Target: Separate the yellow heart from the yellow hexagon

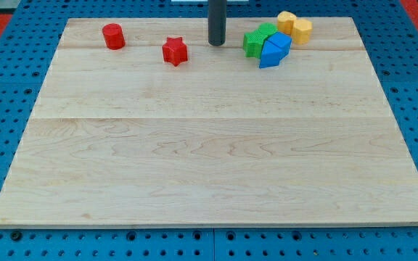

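Observation:
Two yellow blocks sit touching each other near the view's top right edge of the wooden board (209, 159). The left one, with rounded lobes, looks like the yellow heart (287, 20). The right one looks like the yellow hexagon (302, 30). My tip (216, 43) rests on the board at the view's top centre, well to the left of the yellow pair. It stands between the red star (174, 51) and the green blocks, touching none of them.
Green blocks (257, 40) and blue blocks (275, 48) crowd together just left of and below the yellow pair, touching or nearly touching it. A red cylinder (113, 36) stands at the view's top left. The board's top edge lies close behind the yellow blocks.

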`<state>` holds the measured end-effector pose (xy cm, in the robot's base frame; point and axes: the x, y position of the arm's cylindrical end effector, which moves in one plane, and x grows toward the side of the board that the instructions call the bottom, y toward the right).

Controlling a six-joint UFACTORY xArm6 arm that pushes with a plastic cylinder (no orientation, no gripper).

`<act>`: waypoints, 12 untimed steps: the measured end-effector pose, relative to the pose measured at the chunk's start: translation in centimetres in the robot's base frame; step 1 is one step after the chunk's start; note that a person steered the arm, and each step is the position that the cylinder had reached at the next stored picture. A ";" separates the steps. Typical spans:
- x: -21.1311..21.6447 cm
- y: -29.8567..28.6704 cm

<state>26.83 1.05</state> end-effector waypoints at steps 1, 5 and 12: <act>6.4 0.3; -3.6 27.8; -3.5 14.4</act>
<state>23.31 15.44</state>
